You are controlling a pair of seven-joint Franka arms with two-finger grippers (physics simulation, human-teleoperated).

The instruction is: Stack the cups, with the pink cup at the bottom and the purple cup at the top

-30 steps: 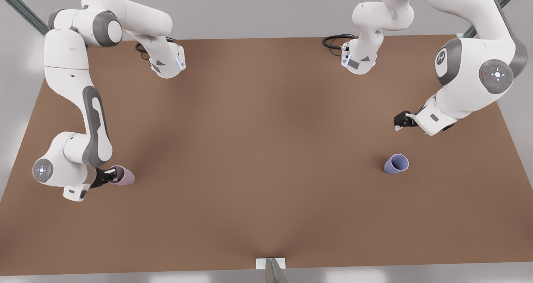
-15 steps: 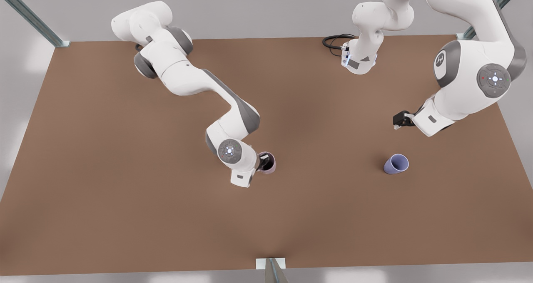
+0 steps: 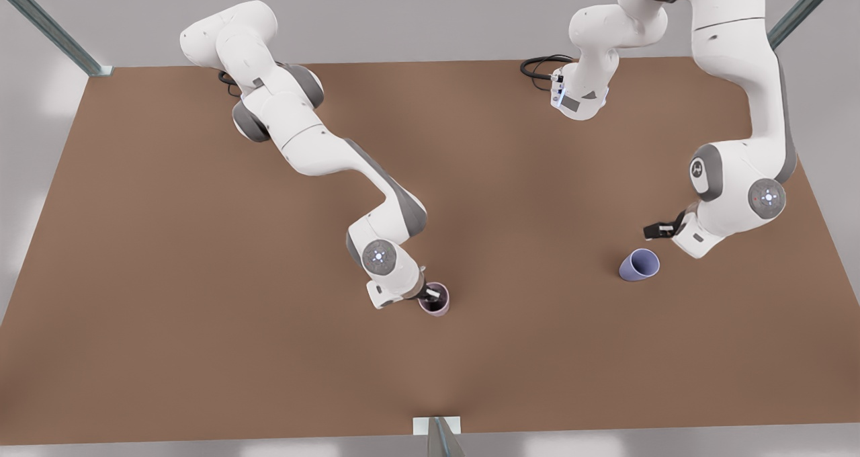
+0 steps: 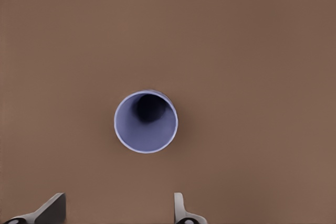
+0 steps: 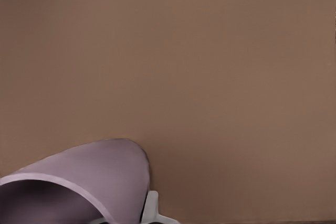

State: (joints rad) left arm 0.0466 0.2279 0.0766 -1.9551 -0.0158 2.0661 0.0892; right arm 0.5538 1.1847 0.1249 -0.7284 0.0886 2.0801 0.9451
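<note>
Front view first: two arms, two cups, one brown table (image 3: 201, 322). One pink cup (image 3: 437, 302) is held up above the table, near its middle, a bit toward the near edge. The right gripper (image 3: 430, 298) is at this cup, with a dark finger going down inside its mouth. It has hold of the cup by its rim. One purple cup (image 3: 639, 265) stands upright on the front view's right, well apart from the pink cup. The left gripper (image 3: 657, 231) hangs just beside it, a little farther back on the table and not touching it. I cannot tell from here how wide that gripper is.

Left wrist view next: the purple cup (image 4: 146, 121) is seen from above, and you look right down into its round mouth. It stands alone on the table (image 4: 262, 51). The left gripper (image 4: 116, 211) is spread wide with nothing in it. The cup is ahead of the two fingertips (image 4: 52, 208), not between them.

Right wrist view last: the pink cup (image 5: 89, 177) is very close. One pale fingertip (image 5: 151, 209) presses on the outside of its wall.
</note>
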